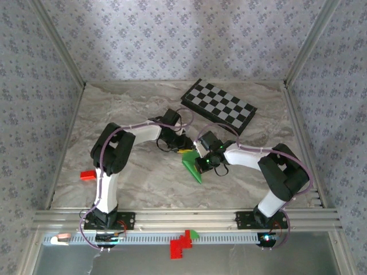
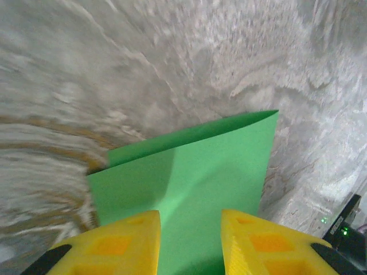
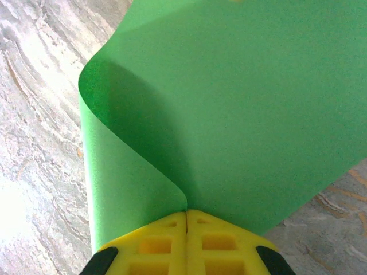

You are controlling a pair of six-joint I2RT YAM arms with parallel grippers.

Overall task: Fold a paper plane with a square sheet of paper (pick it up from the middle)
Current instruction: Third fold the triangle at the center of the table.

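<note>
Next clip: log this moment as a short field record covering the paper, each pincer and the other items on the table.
paper: green sheet, bent into a loose curl, no dart shape yet
right pincer: shut on the green sheet at the bend
left pincer: jaws apart, green sheet seen through the gap
other items: checkerboard far right; red block near the left edge

Folded green paper [image 2: 195, 177] between parted yellow left fingers [image 2: 114, 243]; marbled table [image 2: 172, 57] beneath
</note>
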